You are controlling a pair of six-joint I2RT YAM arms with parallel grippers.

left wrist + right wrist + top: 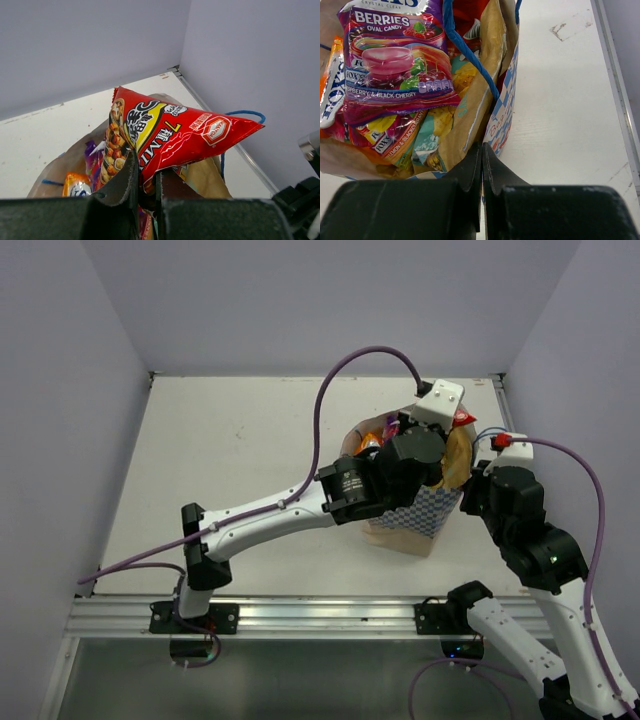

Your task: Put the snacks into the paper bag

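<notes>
Pinching large red packet (172, 131), left tool (145, 162); right tool (482, 148) clamped on paper bag (503, 117) rim.

A white desk (230, 460) enclosed on three sides by plain pale lavender walls (320, 300), an aluminium rail (320, 615) along its near edge.

Place: a robotics lab test cell.
Walls: plain pale lavender panels (300, 300) box in the back and both sides.
Counter: scuffed white board (230, 460) with metal edging.
Mounting: an aluminium rail (320, 615) at the near edge carries two white-and-black arms (270, 510).
Wiring: purple cables (330, 390) loop loosely to the wrists.
</notes>
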